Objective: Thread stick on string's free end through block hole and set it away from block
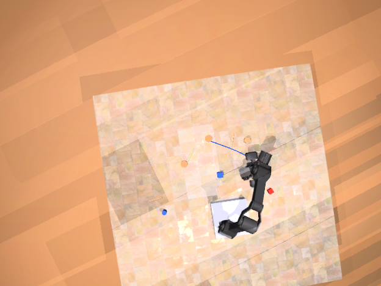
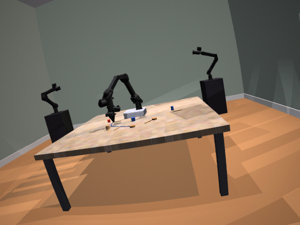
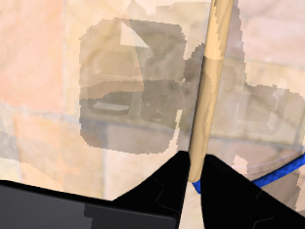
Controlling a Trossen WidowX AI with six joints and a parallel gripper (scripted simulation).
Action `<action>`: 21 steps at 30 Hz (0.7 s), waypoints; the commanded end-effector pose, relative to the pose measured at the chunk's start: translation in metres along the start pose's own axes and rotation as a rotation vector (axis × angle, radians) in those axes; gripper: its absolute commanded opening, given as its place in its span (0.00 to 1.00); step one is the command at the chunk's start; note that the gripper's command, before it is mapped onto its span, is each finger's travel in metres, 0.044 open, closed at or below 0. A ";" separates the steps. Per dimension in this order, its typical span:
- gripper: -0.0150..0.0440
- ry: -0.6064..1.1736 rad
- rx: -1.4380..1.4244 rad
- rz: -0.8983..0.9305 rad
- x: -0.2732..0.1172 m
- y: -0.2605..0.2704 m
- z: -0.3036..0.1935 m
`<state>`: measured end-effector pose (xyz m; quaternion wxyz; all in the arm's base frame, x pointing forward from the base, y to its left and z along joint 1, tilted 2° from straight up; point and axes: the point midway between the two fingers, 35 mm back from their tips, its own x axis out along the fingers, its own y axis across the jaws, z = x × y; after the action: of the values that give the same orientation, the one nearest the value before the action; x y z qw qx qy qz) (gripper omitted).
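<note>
My gripper (image 2: 113, 121) (image 3: 194, 161) is shut on the end of the string's stick (image 3: 210, 98), above the table. The stick extends away from the fingertips in the wrist view. The blue string (image 1: 226, 146) (image 2: 121, 126) (image 3: 281, 172) meets the stick at the fingertips and runs to the round wooden button (image 1: 208, 138) (image 2: 132, 126). The small wooden block (image 1: 247, 140) (image 2: 107, 127) stands on the table, near the gripper, with the string not through it. Its hole cannot be made out. The arm hides the fingertips in the top view.
Loose sticks (image 1: 232, 140) (image 1: 190, 154) (image 1: 156, 199) lie on the table. A second button (image 1: 184, 164) (image 2: 154, 118) lies by one. A blue cube (image 1: 220, 175) (image 2: 132, 118), a blue cylinder (image 1: 164, 212) (image 2: 172, 108) and a red cube (image 1: 270, 190) (image 2: 108, 120) are also there.
</note>
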<state>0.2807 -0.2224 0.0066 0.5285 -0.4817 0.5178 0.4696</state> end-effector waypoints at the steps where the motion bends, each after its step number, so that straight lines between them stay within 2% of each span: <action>1: 0.25 0.004 -0.005 0.004 0.004 0.006 0.002; 21: 0.25 0.003 -0.005 0.005 0.009 0.011 0.016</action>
<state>0.2718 -0.2113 -0.0016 0.5266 -0.4836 0.5163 0.4715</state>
